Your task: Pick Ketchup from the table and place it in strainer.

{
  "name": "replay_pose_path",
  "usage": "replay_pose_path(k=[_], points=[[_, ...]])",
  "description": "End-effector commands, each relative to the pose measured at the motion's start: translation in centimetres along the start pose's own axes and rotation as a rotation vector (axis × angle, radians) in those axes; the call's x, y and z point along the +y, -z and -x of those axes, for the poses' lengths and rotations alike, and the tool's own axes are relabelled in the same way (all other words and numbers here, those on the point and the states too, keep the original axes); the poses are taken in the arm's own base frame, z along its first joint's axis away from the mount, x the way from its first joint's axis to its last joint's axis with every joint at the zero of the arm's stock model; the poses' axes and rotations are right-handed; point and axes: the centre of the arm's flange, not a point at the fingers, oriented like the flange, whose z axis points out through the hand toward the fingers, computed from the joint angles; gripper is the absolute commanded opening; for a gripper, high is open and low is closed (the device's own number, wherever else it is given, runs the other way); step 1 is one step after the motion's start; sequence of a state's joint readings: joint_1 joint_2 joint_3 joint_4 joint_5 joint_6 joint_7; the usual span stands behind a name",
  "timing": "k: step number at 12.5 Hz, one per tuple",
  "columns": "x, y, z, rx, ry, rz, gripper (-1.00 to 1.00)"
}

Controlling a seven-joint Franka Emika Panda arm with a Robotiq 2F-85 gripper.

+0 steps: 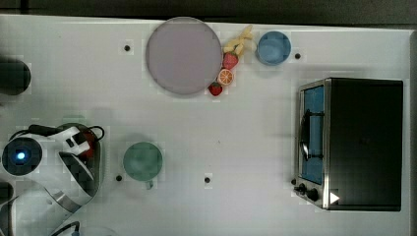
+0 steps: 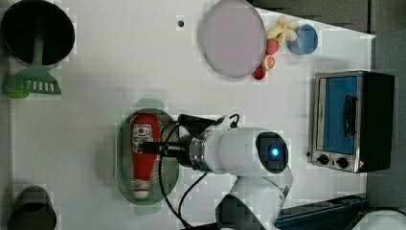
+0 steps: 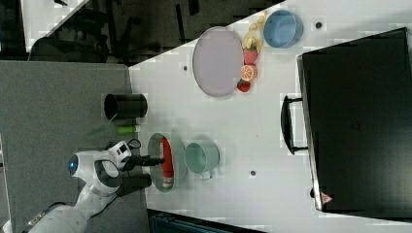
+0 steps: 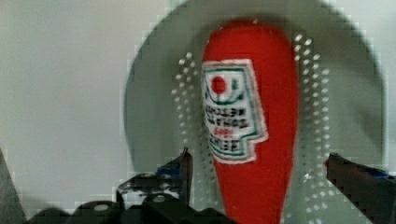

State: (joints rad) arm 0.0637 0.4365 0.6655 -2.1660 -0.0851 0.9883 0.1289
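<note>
The Ketchup [image 2: 143, 153], a slim red bottle with a white label and a whitish tip, lies flat inside the strainer [image 2: 122, 160], a pale green oval basket with a perforated bottom. The right view has the Ketchup [image 3: 166, 162] in the strainer [image 3: 156, 183] beside the green bowl. My gripper [image 4: 258, 158] hangs over the bottle's narrow half, open, with one of its fingers [image 4: 184, 168] on each side and a gap to the red body [image 4: 252, 116]. In the top view my arm covers most of the strainer [image 1: 100, 164].
A small green bowl [image 1: 142, 161] stands close to the strainer. Farther off are a lilac plate [image 1: 183, 55], strawberries, an orange slice [image 1: 225, 76], a blue bowl [image 1: 273, 47] and a toaster oven [image 1: 354, 142]. A black pot [image 2: 38, 31], a green spatula [image 2: 33, 84] and a dark cup [image 2: 31, 211] lie along the left view's left.
</note>
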Motion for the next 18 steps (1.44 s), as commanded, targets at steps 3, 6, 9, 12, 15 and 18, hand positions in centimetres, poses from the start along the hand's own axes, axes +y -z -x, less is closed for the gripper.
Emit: replay_pose_path(k=[3, 6, 9, 12, 15, 18], points=[[0.0, 11.3, -2.3, 0.174, -0.099, 0.006, 1.0], [4.0, 18.5, -4.5, 0.186, -0.21, 0.13, 1.0], [8.7, 26.7, -7.4, 0.179, -0.391, 0.087, 1.0], [14.1, 33.9, -9.1, 0.2, -0.489, 0.082, 1.0], [19.6, 39.1, -9.5, 0.156, -0.565, 0.118, 1.0], [25.0, 43.7, -10.7, 0.162, -0.606, 0.097, 1.0]])
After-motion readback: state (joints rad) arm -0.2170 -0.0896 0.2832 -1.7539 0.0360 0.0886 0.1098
